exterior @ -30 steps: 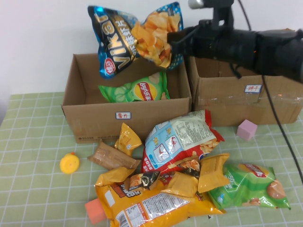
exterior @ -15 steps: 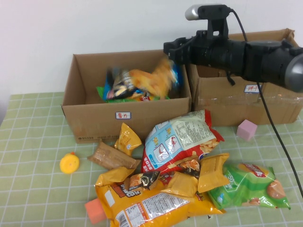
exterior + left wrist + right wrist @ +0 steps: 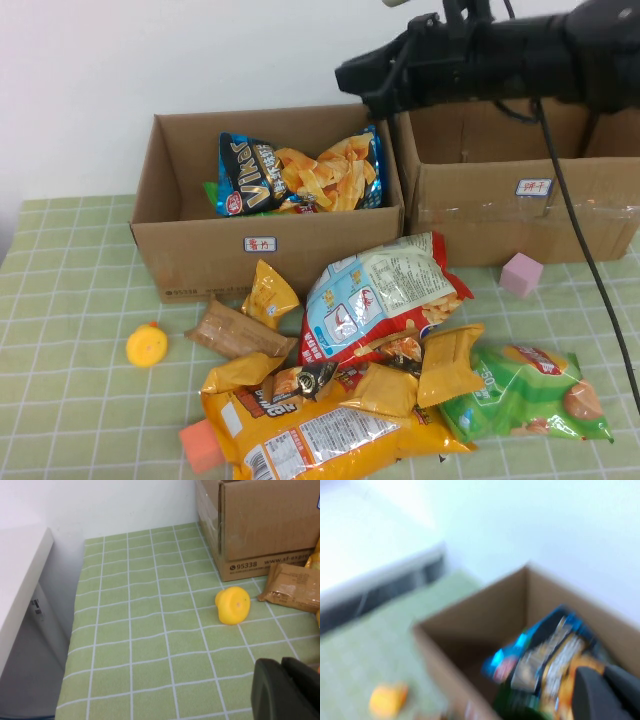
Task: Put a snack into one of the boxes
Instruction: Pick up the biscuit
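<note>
Inside the left box [image 3: 180, 245] we see the blue chip bag [image 3: 300, 175] lying on top of a green bag [image 3: 212, 190], of which only an edge shows. That puts a snack in a box, so we judge the placing itself done and the step in hand to be the retreat.

Our right gripper [image 3: 352, 80] hangs above the box's right rear corner, apart from the bag, with nothing in its grasp; from what shows we cannot tell how wide its fingers stand. To finish well, we should lift straight up before swinging back over the right box [image 3: 520, 215], so the arm clears the shared cardboard walls and does not catch the bag's crinkled upper edge.

Our left gripper [image 3: 287, 690] is low over the green checked cloth [image 3: 150, 630], near the yellow toy [image 3: 233, 605] and a brown packet [image 3: 292, 587]; it is shut. It should remain where it is.

On the cloth, the snack pile [image 3: 390, 370] and pink cube [image 3: 522, 274] need no touching.
</note>
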Robot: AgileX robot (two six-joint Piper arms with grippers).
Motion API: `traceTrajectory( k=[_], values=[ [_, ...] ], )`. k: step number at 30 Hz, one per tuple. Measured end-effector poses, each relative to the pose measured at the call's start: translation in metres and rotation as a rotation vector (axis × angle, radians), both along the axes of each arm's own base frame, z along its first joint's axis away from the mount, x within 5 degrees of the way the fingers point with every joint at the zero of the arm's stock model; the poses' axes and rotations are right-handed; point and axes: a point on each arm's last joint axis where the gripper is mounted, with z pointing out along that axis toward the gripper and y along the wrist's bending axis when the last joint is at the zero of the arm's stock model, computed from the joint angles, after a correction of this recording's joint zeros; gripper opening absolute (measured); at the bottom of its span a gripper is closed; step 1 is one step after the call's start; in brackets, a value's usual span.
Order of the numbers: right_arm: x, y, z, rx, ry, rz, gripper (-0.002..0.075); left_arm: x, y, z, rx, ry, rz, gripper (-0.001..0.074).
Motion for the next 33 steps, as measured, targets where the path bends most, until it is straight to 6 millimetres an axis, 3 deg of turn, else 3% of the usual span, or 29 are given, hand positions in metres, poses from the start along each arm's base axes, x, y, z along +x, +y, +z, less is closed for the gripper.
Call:
traceTrajectory(
  k=[4,8,14,22,26,33],
  values=[
    [-0.027,-0.010,0.019,-0.192,0.024,0.100,0.0011,0.000,0.000,0.000,0.000,0.000,0.000,-0.0002],
    [-0.047,-0.024,0.023,-0.372,0.121,0.135,0.0006,0.000,0.000,0.000,0.000,0.000,0.000,-0.0002],
    [-0.064,-0.044,0.007,-0.627,0.353,0.147,0.0005,0.000,0.000,0.000,0.000,0.000,0.000,-0.0002],
    [-0.082,-0.052,-0.038,-0.752,0.601,0.104,0.0005,0.000,0.000,0.000,0.000,0.000,0.000,-0.0002],
    [-0.087,-0.055,-0.055,-0.862,0.648,-0.007,0.0005,0.000,0.000,0.000,0.000,0.000,0.000,-0.0002],
    [-0.083,-0.057,-0.057,-0.868,0.651,-0.097,0.0004,0.000,0.000,0.000,0.000,0.000,0.000,-0.0002]
  ],
)
